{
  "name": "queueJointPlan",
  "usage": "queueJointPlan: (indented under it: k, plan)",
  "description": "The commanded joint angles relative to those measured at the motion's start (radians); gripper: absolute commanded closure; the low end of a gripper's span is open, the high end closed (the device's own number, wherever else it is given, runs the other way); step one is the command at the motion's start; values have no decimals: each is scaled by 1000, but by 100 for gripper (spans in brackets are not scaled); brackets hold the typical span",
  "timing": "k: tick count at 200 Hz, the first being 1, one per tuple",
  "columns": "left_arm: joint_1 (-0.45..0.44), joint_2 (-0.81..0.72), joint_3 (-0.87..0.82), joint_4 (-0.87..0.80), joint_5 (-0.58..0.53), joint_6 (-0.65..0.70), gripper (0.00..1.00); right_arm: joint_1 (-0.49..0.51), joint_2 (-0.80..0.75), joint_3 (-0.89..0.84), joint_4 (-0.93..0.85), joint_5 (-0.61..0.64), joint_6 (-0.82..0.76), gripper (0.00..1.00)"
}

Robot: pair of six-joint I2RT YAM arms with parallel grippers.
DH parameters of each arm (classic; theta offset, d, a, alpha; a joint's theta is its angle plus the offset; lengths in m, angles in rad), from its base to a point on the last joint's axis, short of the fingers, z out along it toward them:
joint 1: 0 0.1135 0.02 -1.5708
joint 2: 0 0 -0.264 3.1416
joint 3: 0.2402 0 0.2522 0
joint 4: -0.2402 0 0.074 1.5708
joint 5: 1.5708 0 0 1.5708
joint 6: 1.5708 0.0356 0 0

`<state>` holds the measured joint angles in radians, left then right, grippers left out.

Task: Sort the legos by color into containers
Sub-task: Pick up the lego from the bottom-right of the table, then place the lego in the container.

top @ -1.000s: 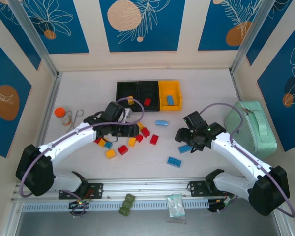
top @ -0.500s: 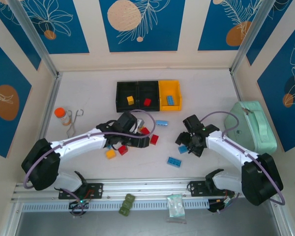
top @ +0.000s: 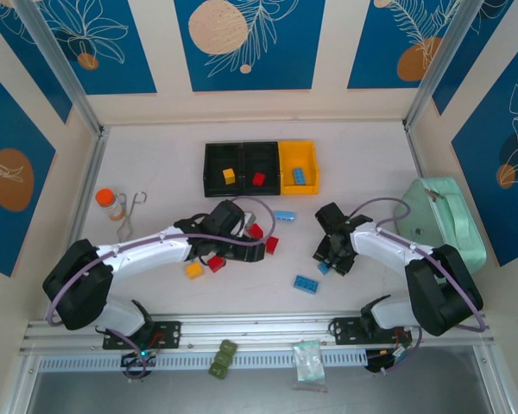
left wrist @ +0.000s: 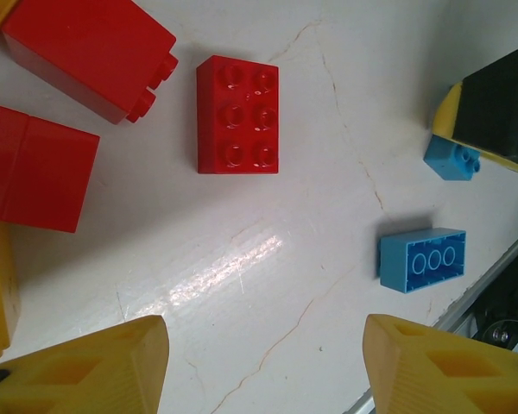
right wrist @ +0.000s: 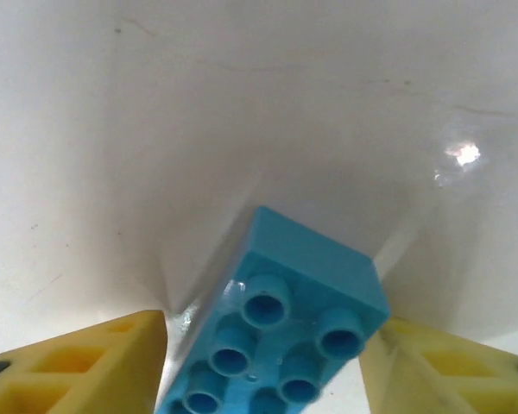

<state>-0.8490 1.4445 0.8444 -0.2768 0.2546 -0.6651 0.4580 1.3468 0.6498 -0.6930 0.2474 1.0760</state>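
Note:
Loose legos lie mid-table: red ones, a yellow one and light blue ones. My left gripper is open, low over bare table beside the red legos, with nothing between its fingers. My right gripper is closing on a light blue lego resting studs-up on the table. The containers stand at the back: the left black one holds a yellow lego, the middle black one a red lego, the yellow one a blue lego.
A mint-green case stands at the right wall, close to the right arm. An orange-capped bottle and a wire clip sit at the left. Olive-green blocks and a small bag lie on the front rail.
My left arm has drawn back from the containers and swung right over the pile. My right gripper came down over the blue lego and is closing.

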Motion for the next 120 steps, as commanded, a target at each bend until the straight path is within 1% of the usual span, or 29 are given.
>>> queueJointPlan:
  k: [1,15,39,75,120]
  plan:
    - [-12,14,-11,16,7,-15,40,11,15,16,59,-33,0,60]
    - [-12,16,-11,20,8,-16,39,11,10,31,53,-30,-11,67]
    - [-12,3,-13,27,6,-30,39,13,-2,70,37,-26,-41,72]
    - [-7,-27,-30,54,-3,-76,39,9,9,190,2,-1,-120,72]
    - [11,-66,-36,22,-43,-110,39,-17,151,439,-32,7,-275,72]
